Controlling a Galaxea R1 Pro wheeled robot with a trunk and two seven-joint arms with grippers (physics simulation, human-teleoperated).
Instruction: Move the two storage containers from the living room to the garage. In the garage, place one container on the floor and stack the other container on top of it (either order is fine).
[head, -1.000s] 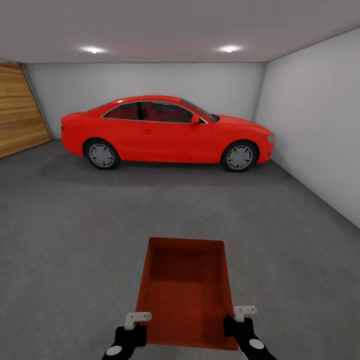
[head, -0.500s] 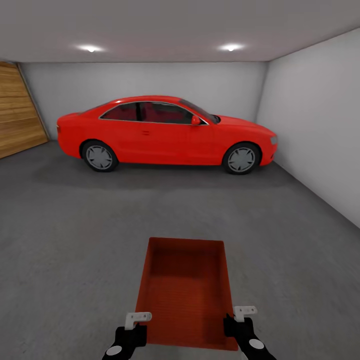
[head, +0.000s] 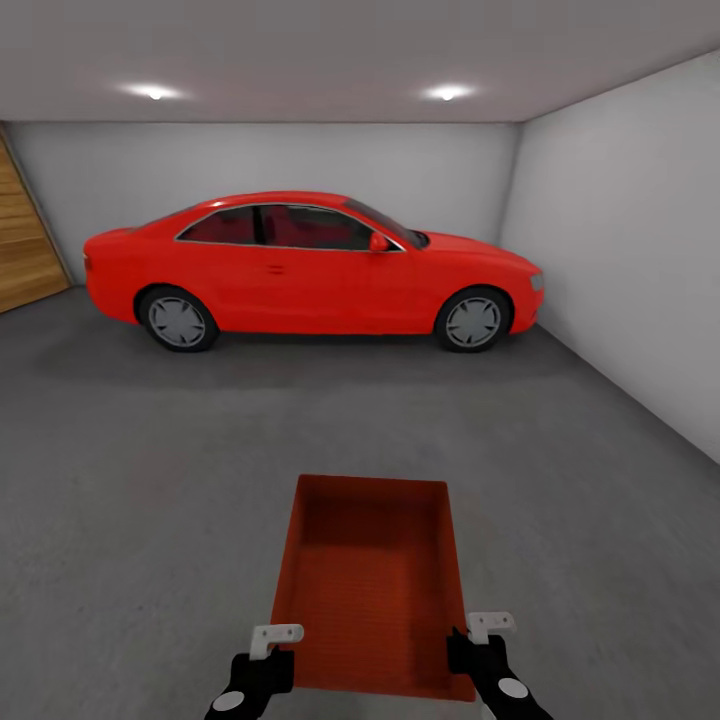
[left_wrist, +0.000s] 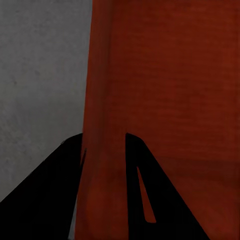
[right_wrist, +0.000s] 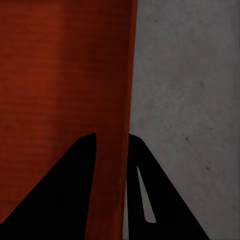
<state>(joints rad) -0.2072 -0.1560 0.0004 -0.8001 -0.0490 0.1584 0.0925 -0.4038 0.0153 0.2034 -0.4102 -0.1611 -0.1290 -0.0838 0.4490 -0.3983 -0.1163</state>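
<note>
While both grippers clamp its side walls, storage container (head: 370, 585) at lower centre, left gripper (head: 268, 645), right gripper (head: 478, 635), red car (head: 310, 268) upper middle, grey floor (head: 150, 480).

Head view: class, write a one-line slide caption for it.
Both grippers, left and right, carry a rust-red bin over the garage floor toward a red car.

The dark grey concrete floor (head: 150, 450) is stretching across the lower two thirds of the frame, matte and faintly mottled. A red coupe (head: 310, 270) is sitting on it at the upper middle, its two visible wheels touching the concrete, side-on, casting a soft shadow underneath along the far wall.
</note>
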